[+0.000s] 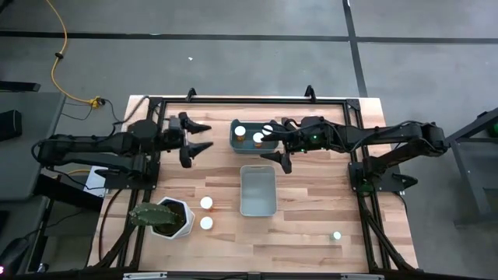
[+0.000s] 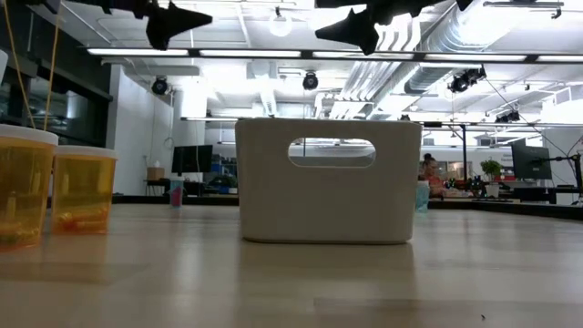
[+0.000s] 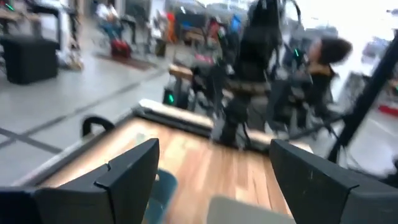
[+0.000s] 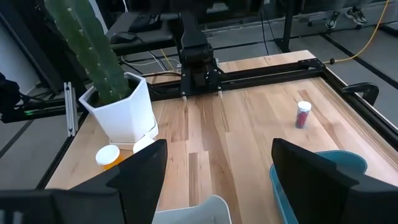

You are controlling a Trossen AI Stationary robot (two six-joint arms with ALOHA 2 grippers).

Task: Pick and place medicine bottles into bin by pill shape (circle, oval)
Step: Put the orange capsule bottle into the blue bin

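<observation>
Three medicine bottles with white caps [image 1: 240, 131] stand in a blue bin [image 1: 236, 142] at the table's far middle. Two amber medicine bottles [image 1: 206, 202] [image 1: 206, 223] stand on the wood beside the white plant pot [image 1: 173, 220]; the low view shows them at its left [image 2: 23, 187] [image 2: 84, 187]. A small pale-topped bottle [image 1: 336, 235] stands alone at the near right. My left gripper [image 1: 204, 138] hangs open in the air left of the blue bin. My right gripper [image 1: 272, 144] hangs open over that bin's right end. Nothing is between either pair of fingers [image 3: 214, 168] [image 4: 217, 168].
A pale grey bin [image 1: 258, 190] with a handle slot [image 2: 331, 151] stands in the table's middle, just near of the blue bin. A cactus [image 4: 87, 43] rises from the pot. A black frame [image 1: 249, 99] runs round the table. A small reddish bottle [image 4: 303, 115] stands by the frame.
</observation>
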